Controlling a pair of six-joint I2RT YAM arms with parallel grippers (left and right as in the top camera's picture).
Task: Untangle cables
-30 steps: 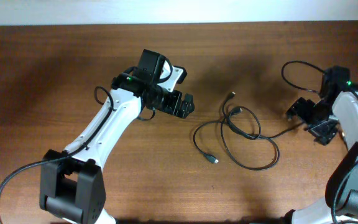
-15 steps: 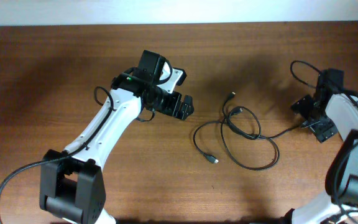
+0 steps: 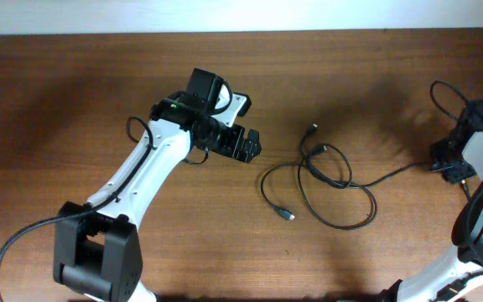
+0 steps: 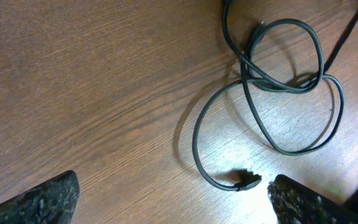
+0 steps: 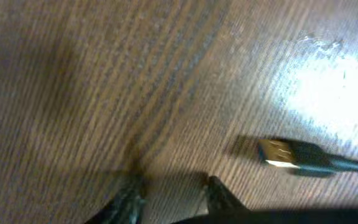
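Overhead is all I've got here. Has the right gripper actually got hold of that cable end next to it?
Observer: Not by the right wrist view. The yellowish-tipped plug lies flat on the table, off to one side of the right gripper and not between its fingers.
Operator: Okay, so are those fingers shut on nothing?
Observer: They aren't touching. A narrow gap shows between the fingertips, with only bare wood in it, though that picture is blurred.
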